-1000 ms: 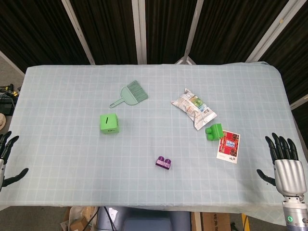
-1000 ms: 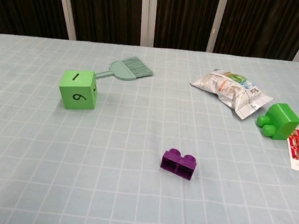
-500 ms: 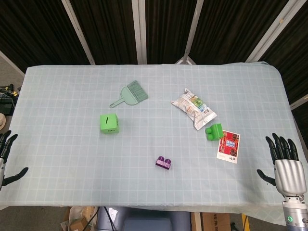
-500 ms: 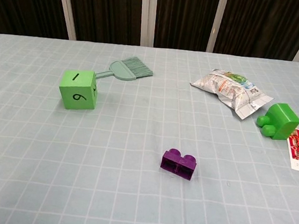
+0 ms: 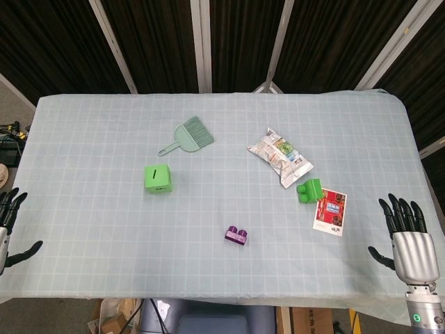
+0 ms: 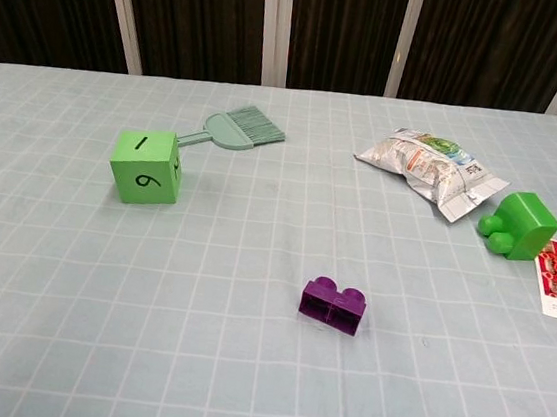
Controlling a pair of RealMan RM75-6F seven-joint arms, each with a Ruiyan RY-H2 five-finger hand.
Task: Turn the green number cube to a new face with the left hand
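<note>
Cube untouched, both hands parked at the table's near edge

The green number cube (image 5: 158,177) sits left of centre in the head view, a single stroke on top and a 6 or 9 facing the chest camera. The left hand (image 5: 8,224) waits at the lower left edge, fingers apart and apparently empty, though it is partly cropped. The right hand (image 5: 409,240), lower right, is spread and idle, since the turn is not its job.
</note>
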